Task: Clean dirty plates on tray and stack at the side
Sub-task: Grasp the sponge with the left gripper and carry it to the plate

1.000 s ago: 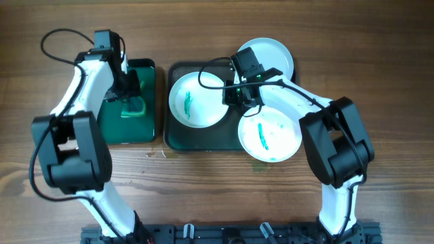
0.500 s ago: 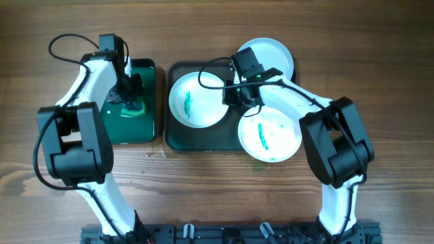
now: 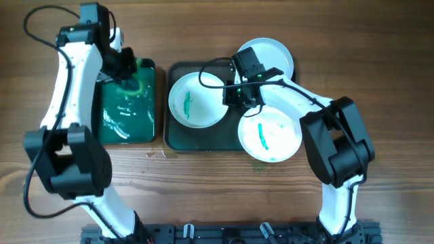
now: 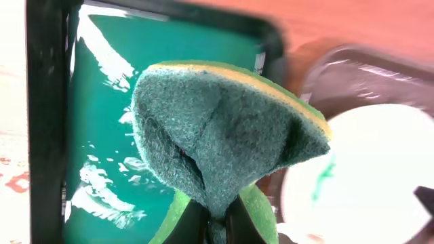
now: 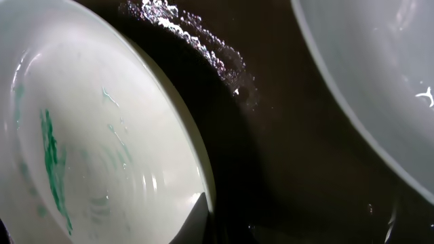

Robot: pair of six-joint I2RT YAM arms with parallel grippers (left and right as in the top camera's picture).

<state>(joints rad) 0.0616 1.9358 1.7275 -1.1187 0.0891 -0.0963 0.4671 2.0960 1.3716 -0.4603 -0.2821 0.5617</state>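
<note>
Three white plates lie on the large dark-green tray (image 3: 203,140). The left plate (image 3: 193,102) has a teal streak, the front right plate (image 3: 270,132) has teal smears, and the back right plate (image 3: 270,55) looks plain. My right gripper (image 3: 234,95) is shut on the left plate's right rim; the right wrist view shows this plate (image 5: 102,135) with my jaw (image 5: 203,217) on its edge. My left gripper (image 3: 125,66) is shut on a green sponge (image 4: 217,129) and holds it above the small tray.
The smaller green tray (image 3: 125,118) with wet patches lies left of the large tray and shows in the left wrist view (image 4: 102,135). The front right plate overhangs the large tray's front edge. Bare wooden table surrounds both trays.
My left gripper has lifted the sponge off the small tray and moved it toward the tray's back edge. The right arm and the plates have not moved.
</note>
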